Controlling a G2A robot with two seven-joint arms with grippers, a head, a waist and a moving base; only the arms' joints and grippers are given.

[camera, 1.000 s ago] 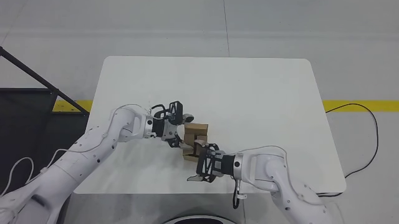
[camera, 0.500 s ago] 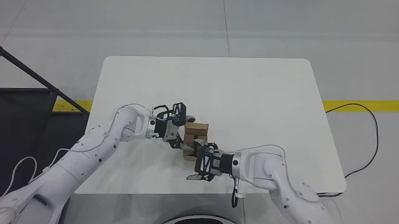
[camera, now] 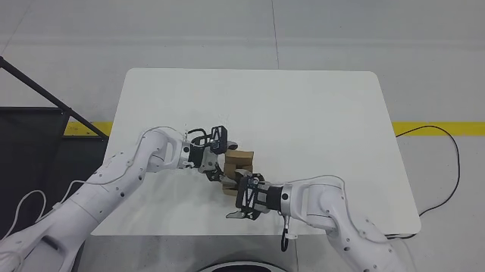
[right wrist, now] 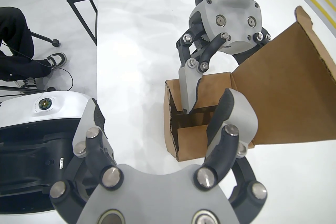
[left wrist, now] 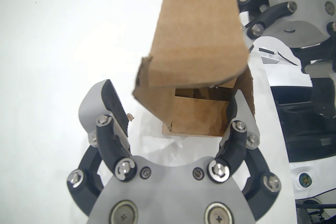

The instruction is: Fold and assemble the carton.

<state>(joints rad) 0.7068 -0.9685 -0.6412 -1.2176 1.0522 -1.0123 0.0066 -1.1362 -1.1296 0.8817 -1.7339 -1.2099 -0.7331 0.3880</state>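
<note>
1. Both arms have held almost still at the carton (camera: 238, 163) over the last second. The left tool (camera: 214, 151) has stayed in place and so has the right tool (camera: 241, 201), by the near edge of the counter (camera: 326, 113). The carton has barely shifted.
2. It sits near the front middle of the counter, between the two tools, its mouth open and one tall flap (right wrist: 278, 93) standing up.
3. The left tool is spread wide and grasps nothing. One finger dips into the open mouth against an inner wall, probably to brace the box while the other arm works.
4. The right tool is likewise released, jaws far apart. One finger lies just beside the base of the tall flap and seems to touch it, though I can't be sure. That looks like a set-up for pushing the flap over.
5. From above, the arms cover most of the carton. The inner flaps lie in shadow, so whether they are tucked is hard to say
</note>
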